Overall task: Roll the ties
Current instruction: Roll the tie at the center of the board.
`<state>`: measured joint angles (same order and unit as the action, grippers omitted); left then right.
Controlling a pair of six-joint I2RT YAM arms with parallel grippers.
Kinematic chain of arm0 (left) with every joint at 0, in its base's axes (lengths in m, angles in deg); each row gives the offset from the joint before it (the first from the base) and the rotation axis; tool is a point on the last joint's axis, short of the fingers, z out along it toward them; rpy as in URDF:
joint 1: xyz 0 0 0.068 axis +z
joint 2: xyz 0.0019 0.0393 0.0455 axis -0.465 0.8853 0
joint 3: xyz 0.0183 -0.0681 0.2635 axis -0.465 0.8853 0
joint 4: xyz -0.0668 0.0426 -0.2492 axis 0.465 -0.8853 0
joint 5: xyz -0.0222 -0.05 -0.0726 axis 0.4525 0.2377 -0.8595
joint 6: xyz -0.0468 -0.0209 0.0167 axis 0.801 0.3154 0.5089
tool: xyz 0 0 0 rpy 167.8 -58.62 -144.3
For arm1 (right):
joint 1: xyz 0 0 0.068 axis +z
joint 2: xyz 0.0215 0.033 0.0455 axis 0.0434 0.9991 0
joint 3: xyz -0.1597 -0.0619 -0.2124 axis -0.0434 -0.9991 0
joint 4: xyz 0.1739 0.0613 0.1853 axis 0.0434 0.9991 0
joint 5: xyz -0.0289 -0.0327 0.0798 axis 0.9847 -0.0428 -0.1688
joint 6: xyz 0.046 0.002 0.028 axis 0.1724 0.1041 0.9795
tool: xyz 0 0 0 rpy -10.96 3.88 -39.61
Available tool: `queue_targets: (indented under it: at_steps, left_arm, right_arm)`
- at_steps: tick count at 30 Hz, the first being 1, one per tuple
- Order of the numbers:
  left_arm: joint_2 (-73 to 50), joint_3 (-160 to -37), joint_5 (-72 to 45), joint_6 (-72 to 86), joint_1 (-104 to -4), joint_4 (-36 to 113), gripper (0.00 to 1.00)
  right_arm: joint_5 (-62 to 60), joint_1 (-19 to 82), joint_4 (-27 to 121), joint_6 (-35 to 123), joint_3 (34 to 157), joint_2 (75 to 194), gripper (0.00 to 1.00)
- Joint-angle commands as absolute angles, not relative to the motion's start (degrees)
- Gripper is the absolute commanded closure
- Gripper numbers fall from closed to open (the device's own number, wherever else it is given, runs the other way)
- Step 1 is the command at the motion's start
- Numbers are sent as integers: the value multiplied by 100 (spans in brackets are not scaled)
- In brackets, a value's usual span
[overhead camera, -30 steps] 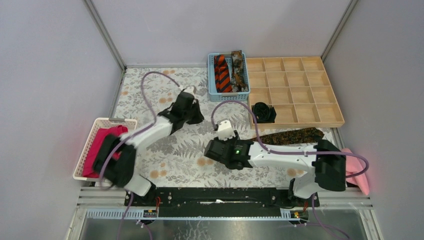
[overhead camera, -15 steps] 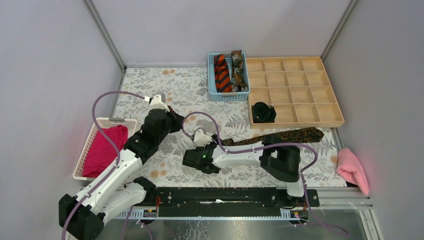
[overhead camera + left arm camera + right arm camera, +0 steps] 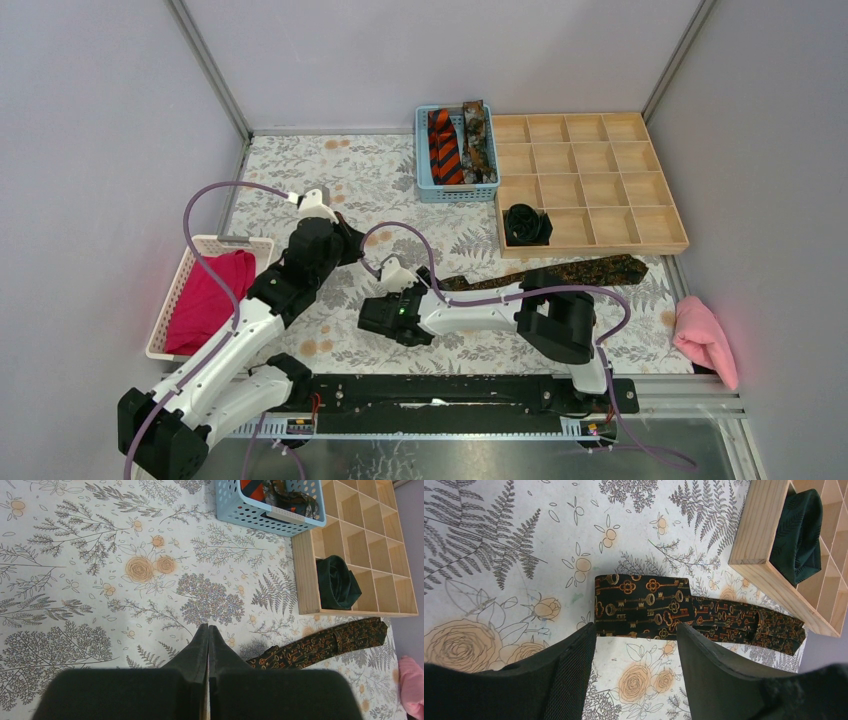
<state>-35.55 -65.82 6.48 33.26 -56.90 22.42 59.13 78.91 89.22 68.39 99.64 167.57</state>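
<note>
The right gripper (image 3: pixel 635 630) hangs low over the flowered worktop (image 3: pixel 290 180), its jaws well apart and holding nothing. The near end of the dark key-patterned tie (image 3: pixel 644 605) lies flat just beyond its fingertips, and the strip runs off toward the wooden tray (image 3: pixel 620 246). To its left, the left gripper (image 3: pixel 208 630) is over bare worktop, jaws pressed together and empty. Farther back, a dark green tie coil (image 3: pixel 526 224) sits in the tray's near-left compartment. The blue basket (image 3: pixel 455 192) holds the orange-and-black striped tie (image 3: pixel 444 148) and a brown mottled tie (image 3: pixel 478 140)
</note>
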Motion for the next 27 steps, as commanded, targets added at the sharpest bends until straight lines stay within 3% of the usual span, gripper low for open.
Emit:
queue_targets:
  at_steps: [1,20,27]
  left_arm:
    - [-3532,-6641,729,3179,-5706,2229,100]
    - [-3438,-6661,775,3065,-5698,2233,100]
    - [-3385,-6675,756,3059,-5698,2258,100]
  right_arm:
    - [6078,8078,8957,6780,10386,16763,32]
    - [5923,7678,8544,6660,10018,17313,29]
    - [5445,7316,8428,6826,9749,17332,39]
